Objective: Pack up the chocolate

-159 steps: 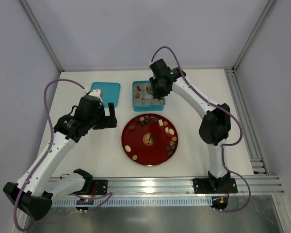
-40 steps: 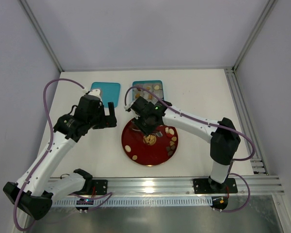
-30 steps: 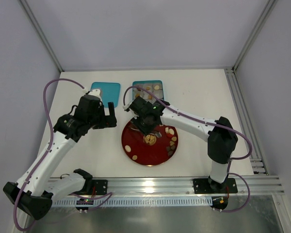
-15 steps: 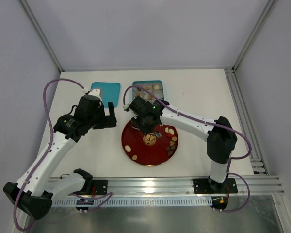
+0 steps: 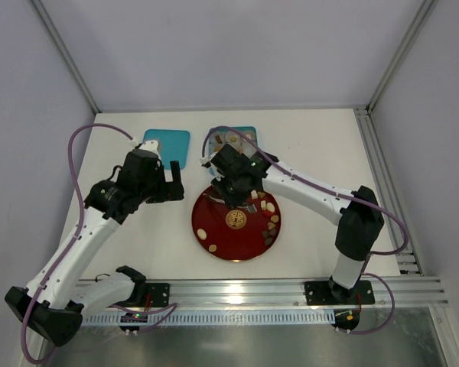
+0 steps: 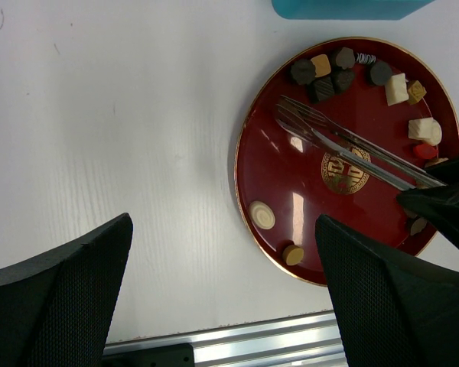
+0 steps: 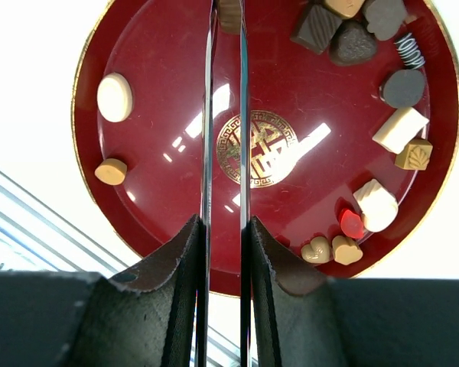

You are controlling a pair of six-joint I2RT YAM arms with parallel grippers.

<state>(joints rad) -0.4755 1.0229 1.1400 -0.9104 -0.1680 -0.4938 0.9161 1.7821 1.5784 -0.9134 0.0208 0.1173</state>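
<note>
White table (image 5: 314, 138); right wrist view shows tongs (image 7: 208, 115) pinching chocolate (image 7: 229, 14), hidden overhead.

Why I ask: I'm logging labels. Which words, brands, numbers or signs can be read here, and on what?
Words, brands, numbers: none can be read in any view.
At the centre of the red plate, the gold emblem: an ornamental sign of angular lines in a ring; it does not read as a word.
On the light brown chocolate: a moulded fan pattern, no letters.
On the tweezers: bare metal, no marking visible.
</note>
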